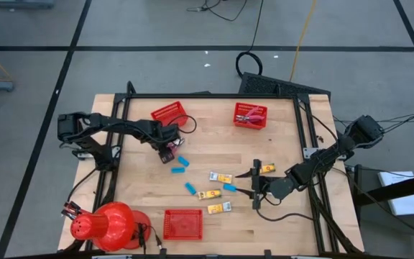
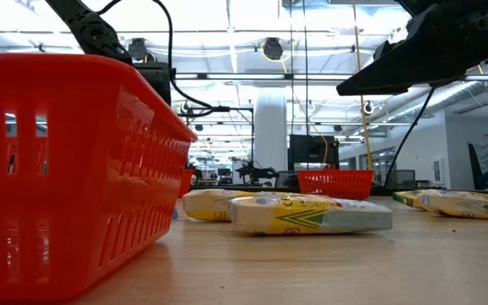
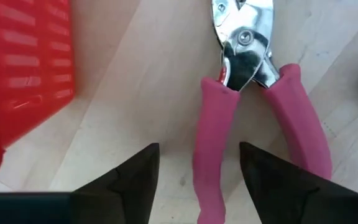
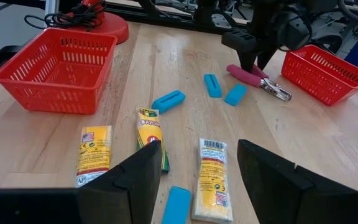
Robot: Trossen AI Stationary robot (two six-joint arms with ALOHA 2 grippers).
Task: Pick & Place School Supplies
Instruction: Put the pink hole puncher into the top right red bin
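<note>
Pink-handled pliers lie flat on the table beside the far-left red basket. My left gripper points down over them, open. Its fingers stand on either side of one pink handle and show no touch. My right gripper hangs open and empty above the table's middle right. Below and ahead of it lie yellow packets and light-blue blocks.
A second red basket at the far right holds another pair of pliers. A third red basket stands at the near edge, next to a big red dome. Bare wood lies between the far baskets.
</note>
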